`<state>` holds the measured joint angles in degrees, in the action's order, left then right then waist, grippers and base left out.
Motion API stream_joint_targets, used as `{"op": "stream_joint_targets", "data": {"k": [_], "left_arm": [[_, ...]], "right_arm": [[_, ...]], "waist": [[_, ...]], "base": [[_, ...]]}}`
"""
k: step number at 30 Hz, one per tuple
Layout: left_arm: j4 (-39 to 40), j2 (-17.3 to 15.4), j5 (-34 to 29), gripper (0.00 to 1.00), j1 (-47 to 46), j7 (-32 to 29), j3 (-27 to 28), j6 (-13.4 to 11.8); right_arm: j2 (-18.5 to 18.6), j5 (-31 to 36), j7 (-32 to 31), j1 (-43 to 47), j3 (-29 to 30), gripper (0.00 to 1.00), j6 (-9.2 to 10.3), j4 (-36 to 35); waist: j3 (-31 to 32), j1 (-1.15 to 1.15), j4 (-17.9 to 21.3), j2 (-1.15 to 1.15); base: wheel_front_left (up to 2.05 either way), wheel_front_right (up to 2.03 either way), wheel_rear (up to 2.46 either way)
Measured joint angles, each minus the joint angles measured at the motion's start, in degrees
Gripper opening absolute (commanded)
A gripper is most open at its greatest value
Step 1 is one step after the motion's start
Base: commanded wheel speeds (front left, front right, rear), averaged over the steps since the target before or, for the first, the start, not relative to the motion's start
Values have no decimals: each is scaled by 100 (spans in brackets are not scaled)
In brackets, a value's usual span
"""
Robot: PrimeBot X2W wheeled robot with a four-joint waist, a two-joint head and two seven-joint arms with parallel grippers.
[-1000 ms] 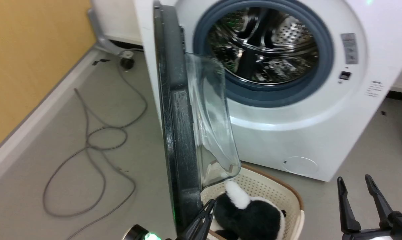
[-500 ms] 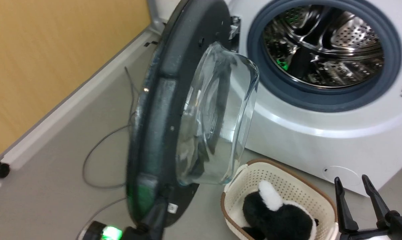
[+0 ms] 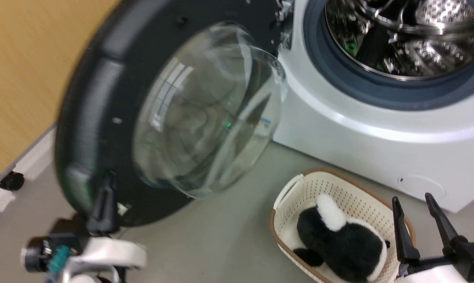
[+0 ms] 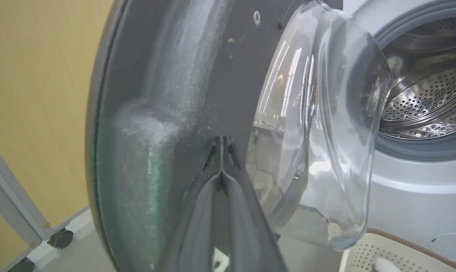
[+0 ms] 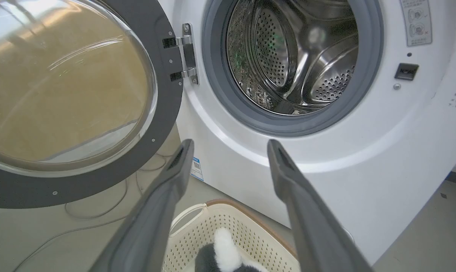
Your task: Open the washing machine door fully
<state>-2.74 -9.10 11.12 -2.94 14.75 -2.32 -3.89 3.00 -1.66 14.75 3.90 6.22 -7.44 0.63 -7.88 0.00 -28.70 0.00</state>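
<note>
Smoothly bulging glass (image 3: 205, 110), black door (image 3: 99, 78).

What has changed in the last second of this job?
The washing machine door has swung further open, from edge-on to inner face toward the head camera, the left gripper shut with tips against it. The head camera shifted too. The right gripper stays open and idle; the basket and plush toy stay put.

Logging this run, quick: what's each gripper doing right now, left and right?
Left gripper: closed, holding nothing, tips against the large round black washing machine door.
Right gripper: open, empty.
</note>
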Motion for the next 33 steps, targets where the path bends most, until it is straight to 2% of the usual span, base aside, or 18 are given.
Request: {"op": "stream_joint_targets", "data": {"k": [3,9,20,28,33], "left_arm": [[-277,83,60,0,-297,1,381,18],[-865,127,115,0,-882,1,1159,216],[-1486,215,145,0,-1650,1,2441,533],[-2250,10,-15,0,-2141,1,3049,726],[-2546,-92,-177,0,-2327,1,3209,831]], "right_arm": [[-1,57,0,-104,1,100,0,27],[-1,188,0,-296,1,100,0,70],[0,371,0,-580,-2,100,0,89],[5,371,0,-670,1,100,0,126],[7,371,0,-671,-3,100,0,147]], "waist": [[-149,0,57,0],[-472,0,205,0],[-930,1,540,0],[-1001,0,663,0],[-974,0,687,0]], "base": [[0,0,0],[0,0,0],[0,0,0],[0,0,0],[0,0,0]]}}
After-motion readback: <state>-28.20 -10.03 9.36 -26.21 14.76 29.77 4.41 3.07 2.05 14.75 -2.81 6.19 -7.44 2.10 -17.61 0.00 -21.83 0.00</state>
